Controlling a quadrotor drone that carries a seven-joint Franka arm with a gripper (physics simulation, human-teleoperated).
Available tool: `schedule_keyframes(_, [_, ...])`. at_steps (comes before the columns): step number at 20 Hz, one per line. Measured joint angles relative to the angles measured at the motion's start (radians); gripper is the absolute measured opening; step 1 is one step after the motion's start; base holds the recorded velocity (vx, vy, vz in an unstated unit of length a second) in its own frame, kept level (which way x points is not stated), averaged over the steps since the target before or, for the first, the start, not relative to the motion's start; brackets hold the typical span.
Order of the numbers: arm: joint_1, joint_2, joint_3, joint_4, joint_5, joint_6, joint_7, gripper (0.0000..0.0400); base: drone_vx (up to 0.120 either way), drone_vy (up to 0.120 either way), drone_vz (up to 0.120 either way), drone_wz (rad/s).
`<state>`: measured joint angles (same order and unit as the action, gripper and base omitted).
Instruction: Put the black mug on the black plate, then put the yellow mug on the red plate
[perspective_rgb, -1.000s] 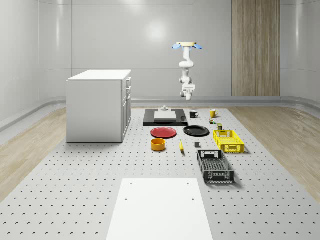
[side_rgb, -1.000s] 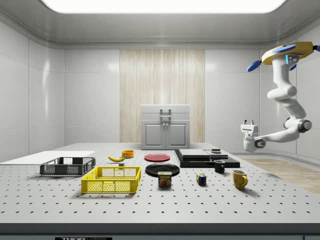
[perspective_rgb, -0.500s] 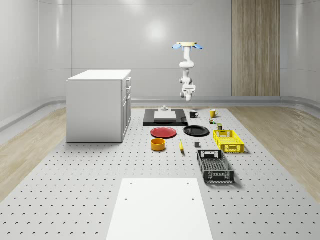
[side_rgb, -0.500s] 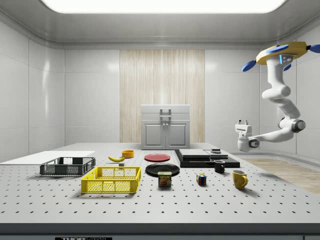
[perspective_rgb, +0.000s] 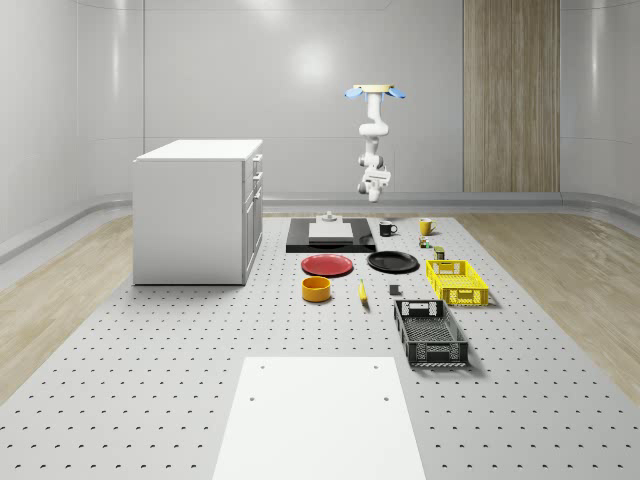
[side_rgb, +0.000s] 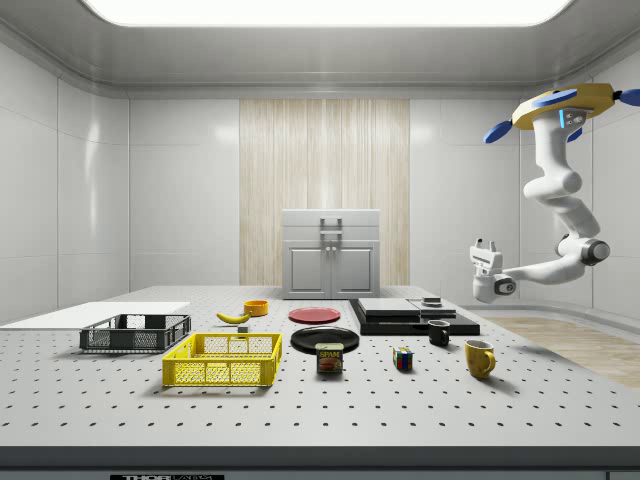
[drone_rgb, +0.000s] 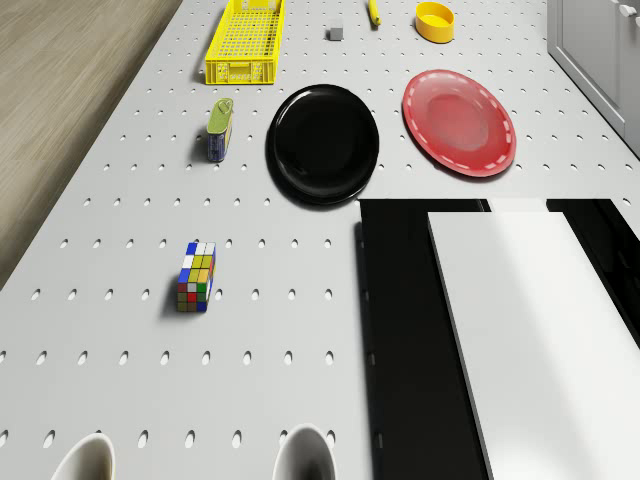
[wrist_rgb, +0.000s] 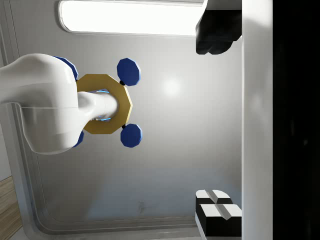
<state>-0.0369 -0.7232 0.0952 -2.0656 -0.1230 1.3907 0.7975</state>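
Nearest in the whole-scene view lies a white panel (perspective_rgb: 325, 415) on the perforated table (perspective_rgb: 150, 350). Behind it, toward the whole-scene view's right, sit a black crate (perspective_rgb: 430, 333) and then a yellow crate (perspective_rgb: 457, 281). A yellow bowl (perspective_rgb: 317, 289) and a banana (perspective_rgb: 363, 292) lie near the middle.

Farther back, the red plate (perspective_rgb: 328, 265) and the black plate (perspective_rgb: 393, 262) lie side by side, both bare. Beyond them is a black slab (perspective_rgb: 330, 237). To its right in that view, the black mug (perspective_rgb: 386, 229) stands on the table just beside the slab. The yellow mug (perspective_rgb: 425, 227) stands farther right, apart from it.

The hand (side_rgb: 484, 242) hangs in the air above the mugs' end of the table, well above them. It points upward with its 2 fingers (wrist_rgb: 218, 214) spread wide, touching no object.

Farthest and highest, the drone (perspective_rgb: 375, 92) hovers past the table's far edge.
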Motion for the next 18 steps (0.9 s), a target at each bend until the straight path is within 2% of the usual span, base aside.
schedule_keyframes(2, [-0.011,-0.002,0.036,-0.007,-0.05,0.002,0.007,0.04,0.0,0.0,0.0,0.0])
schedule_keyframes(7, [-0.062,-0.016,0.192,-0.058,-0.275,0.013,0.04,0.04,0.0,0.0,-0.12,0.0])
schedule_keyframes(9, [-0.095,-0.028,0.29,-0.109,-0.42,0.021,0.064,0.04,0.08,0.0,-0.12,0.0])
schedule_keyframes(11, [-0.14,-0.046,0.408,-0.189,-0.602,0.03,0.101,0.04,0.12,0.0,-0.12,0.0])
schedule_keyframes(14, [-0.232,-0.085,0.601,-0.367,-0.93,0.037,0.188,0.04,0.12,0.0,-0.12,0.0])
schedule_keyframes(16, [-0.314,-0.115,0.721,-0.499,-1.158,0.026,0.268,0.04,0.12,0.0,-0.12,0.0])
schedule_keyframes(18, [-0.414,-0.143,0.824,-0.614,-1.365,-0.004,0.358,0.04,0.12,0.0,-0.12,0.0])
